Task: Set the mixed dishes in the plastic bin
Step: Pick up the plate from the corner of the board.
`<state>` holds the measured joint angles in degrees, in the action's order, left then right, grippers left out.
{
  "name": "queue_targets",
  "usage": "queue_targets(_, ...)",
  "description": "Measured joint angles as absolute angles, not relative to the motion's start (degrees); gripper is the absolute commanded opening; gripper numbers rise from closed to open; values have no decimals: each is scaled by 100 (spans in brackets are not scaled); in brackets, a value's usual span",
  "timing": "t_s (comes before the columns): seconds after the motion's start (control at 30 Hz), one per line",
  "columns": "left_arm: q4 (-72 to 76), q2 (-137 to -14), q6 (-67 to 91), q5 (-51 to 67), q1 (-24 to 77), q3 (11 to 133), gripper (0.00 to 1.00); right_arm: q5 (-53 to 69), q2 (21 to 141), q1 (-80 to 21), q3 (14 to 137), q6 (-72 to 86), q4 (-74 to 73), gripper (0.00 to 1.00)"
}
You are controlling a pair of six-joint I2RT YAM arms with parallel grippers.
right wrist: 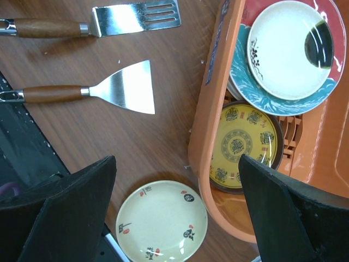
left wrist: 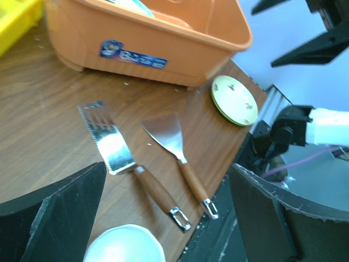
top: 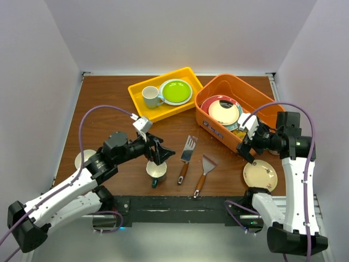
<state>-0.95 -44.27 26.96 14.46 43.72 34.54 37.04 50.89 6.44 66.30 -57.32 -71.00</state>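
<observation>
Left end effector (top: 159, 153) wide open, empty, over teal mug (top: 156, 172), right end effector (top: 246, 144) wide open, empty, above cream plate (top: 260, 175) at bench (top: 109, 98) front-right corner, beside orange bin (top: 215, 126)

**Bright, Even Light; Glare on Metal**

The top view is evenly lit and sharp, with soft shadows on the wooden table (top: 109, 98). The left wrist view is slightly blurred, and the slotted spatula (left wrist: 112, 147) glares white. The right wrist view is crisp, with a dark painted patch on the white plate (right wrist: 283, 54) in the bin.

Overhead, 2 wrist; shared plastic bin (top: 214, 127)
</observation>
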Motion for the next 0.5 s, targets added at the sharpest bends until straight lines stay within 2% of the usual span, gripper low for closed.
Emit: queue_targets(0.5,-32,-5411,2965,244,6276,3743,99,3686,5006,644,6630,-5747,-7199,99)
